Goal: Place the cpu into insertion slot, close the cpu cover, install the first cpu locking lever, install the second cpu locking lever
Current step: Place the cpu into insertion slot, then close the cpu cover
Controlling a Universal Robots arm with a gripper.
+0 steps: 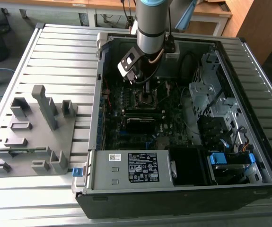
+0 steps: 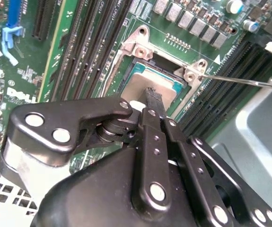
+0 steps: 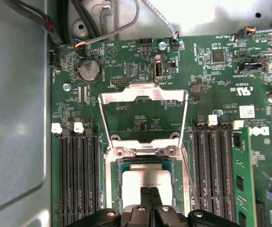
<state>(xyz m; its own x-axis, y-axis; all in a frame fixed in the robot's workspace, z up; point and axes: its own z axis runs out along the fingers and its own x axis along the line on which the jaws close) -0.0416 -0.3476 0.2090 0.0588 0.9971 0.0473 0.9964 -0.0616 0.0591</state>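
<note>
The cpu [image 3: 135, 182] lies flat in the insertion slot [image 3: 110, 187], its dull silver top showing inside the silvery rim. In the second wrist view the cpu [image 2: 136, 81] sits in the same insertion slot [image 2: 136, 46]. The cpu cover [image 3: 144, 96], a thin silvery frame, stands swung open behind the socket, with the board visible through its cut-out. My gripper [image 3: 150, 190] is shut, fingertips together with nothing between them, at the middle of the cpu's top; whether it touches I cannot tell. In the exterior view the gripper [image 1: 144, 89] reaches down into the open case over the slot [image 1: 145, 98].
Black memory slots flank the socket, with a green memory stick [image 3: 242, 182] on one side. A thin lever wire [image 2: 244, 80] juts out beside the socket. A power supply [image 1: 136, 168] and a drive cage [image 1: 211, 101] crowd the case. A grey fixture tray [image 1: 36, 137] lies at the exterior view's left.
</note>
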